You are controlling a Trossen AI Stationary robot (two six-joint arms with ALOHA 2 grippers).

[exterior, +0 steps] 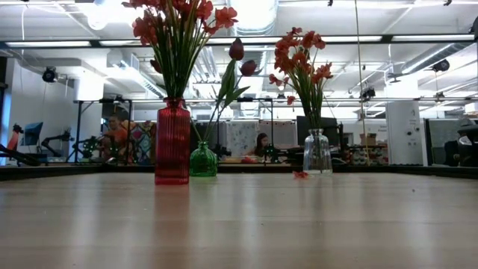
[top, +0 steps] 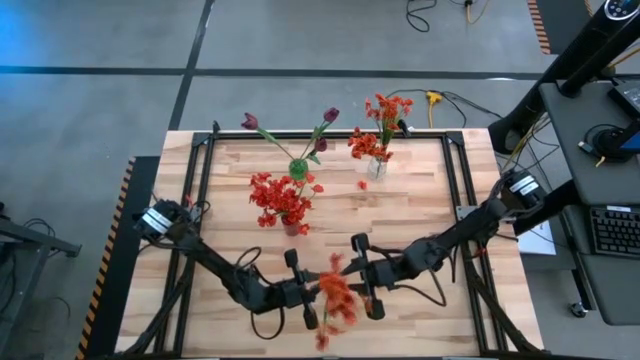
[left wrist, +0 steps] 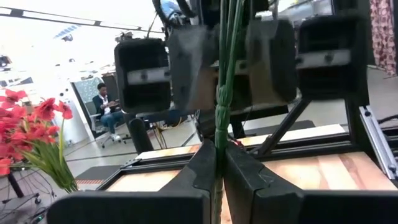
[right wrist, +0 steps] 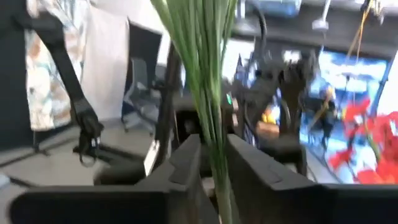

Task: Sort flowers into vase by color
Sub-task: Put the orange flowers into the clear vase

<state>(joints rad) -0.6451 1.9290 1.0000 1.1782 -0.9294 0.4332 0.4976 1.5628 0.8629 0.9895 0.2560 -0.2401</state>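
- Wooden planks make up the table [top: 420, 210], framed by black rails, on a grey floor with cables.
- Near its far edge stand a red vase [exterior: 172, 142] of red blooms, a green vase [exterior: 202, 160] of purple buds and a clear vase [exterior: 317, 152] of orange-red blooms.
- Beyond lies an open workshop with desks, monitors and seated people.
- Near the front edge, the left gripper [top: 300, 290] and right gripper [top: 366, 278] meet at a red-flowered stem [top: 337, 300]; the left is clamped on its green stalk [left wrist: 221, 124], the right is opening around it.
- The blurred blooms hide their exact shape.
- One loose red petal [top: 362, 184] lies by the clear vase.
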